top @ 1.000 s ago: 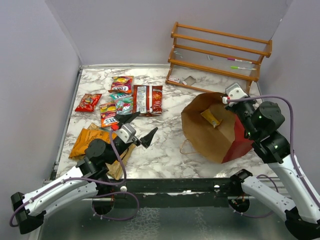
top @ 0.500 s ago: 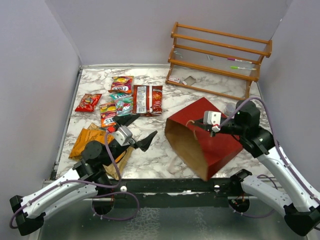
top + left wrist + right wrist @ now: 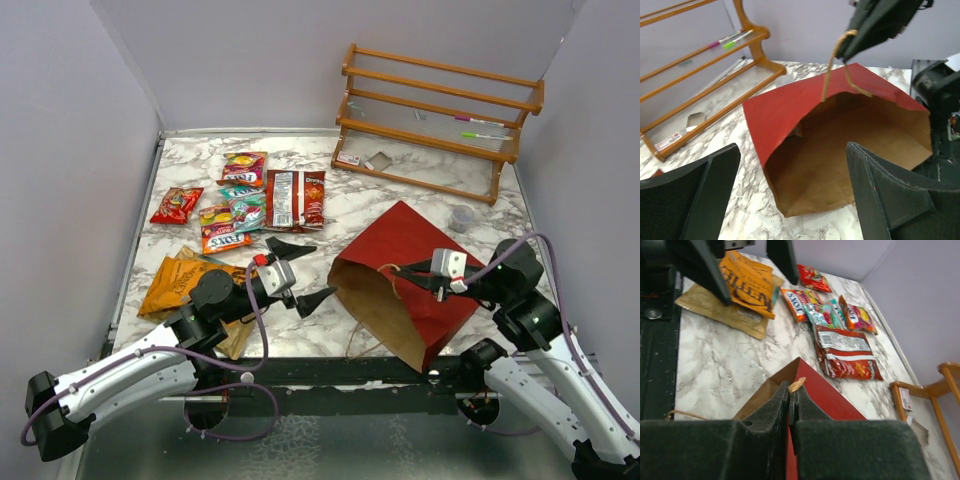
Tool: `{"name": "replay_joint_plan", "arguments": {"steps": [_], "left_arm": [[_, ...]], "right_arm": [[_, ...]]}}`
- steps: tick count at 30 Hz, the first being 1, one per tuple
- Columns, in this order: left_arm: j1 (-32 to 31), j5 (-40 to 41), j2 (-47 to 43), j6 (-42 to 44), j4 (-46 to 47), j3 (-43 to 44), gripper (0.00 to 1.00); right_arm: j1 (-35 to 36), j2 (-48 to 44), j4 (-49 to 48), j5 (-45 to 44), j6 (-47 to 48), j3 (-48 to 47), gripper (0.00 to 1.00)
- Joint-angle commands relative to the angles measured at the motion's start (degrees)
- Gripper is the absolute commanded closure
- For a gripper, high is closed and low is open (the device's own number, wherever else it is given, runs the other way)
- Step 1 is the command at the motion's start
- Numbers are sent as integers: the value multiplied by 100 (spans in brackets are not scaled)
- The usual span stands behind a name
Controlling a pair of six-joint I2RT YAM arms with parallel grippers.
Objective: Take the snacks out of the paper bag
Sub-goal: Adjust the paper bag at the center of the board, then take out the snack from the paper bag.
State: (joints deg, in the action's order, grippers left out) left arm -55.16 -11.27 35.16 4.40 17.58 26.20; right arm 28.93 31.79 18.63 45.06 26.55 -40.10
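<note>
The red paper bag (image 3: 410, 255) lies on its side at the right, its brown mouth (image 3: 850, 145) facing my left arm. My right gripper (image 3: 408, 270) is shut on one twisted handle (image 3: 797, 384) and holds the bag's upper edge up. My left gripper (image 3: 322, 268) is open and empty, just in front of the mouth. A small dark shape (image 3: 797, 131) sits deep inside by the bag's left wall; I cannot tell what it is. Several snacks lie at the left: an orange chip bag (image 3: 185, 285), a red chip packet (image 3: 295, 197), a small red packet (image 3: 176, 204) and several others (image 3: 240, 208).
An orange wooden rack (image 3: 440, 110) stands at the back right, with pens (image 3: 480, 122) on a shelf and a white card (image 3: 349, 158) and grey bit (image 3: 380, 160) on its base. A small clear cup (image 3: 460, 217) stands behind the bag. Side walls close in the table.
My right gripper pulled the bag by its handle toward the near edge and tipped it over, mouth toward the left arm. The yellow packet seen inside no longer shows. My left gripper moved right toward the mouth.
</note>
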Motion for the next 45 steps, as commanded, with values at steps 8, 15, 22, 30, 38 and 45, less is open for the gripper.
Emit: {"name": "replay_joint_plan", "arguments": {"steps": [8,15,22,30,38,45], "left_arm": [[-957,-22,708,800,285,-50,14],[-2153,1124,2296,2213,1077,19,15],[-2123,1882,4584,4011,2382,562,20],[-1259,1044,6103,4102,3524,1338,30],[-926,580,7513,4249,4074,2189,35],[-722,315,8180,4381,4127,2759,31]], "right_arm": [[16,-55,-546,-1243,-279,-213,98],[16,-143,-765,-1199,-426,-124,98],[16,-197,-868,-1067,-529,-188,98],[16,-156,-829,-847,-575,-345,98],[16,-212,-961,-880,-608,-314,98],[16,-178,-766,-843,-581,-553,98]]}}
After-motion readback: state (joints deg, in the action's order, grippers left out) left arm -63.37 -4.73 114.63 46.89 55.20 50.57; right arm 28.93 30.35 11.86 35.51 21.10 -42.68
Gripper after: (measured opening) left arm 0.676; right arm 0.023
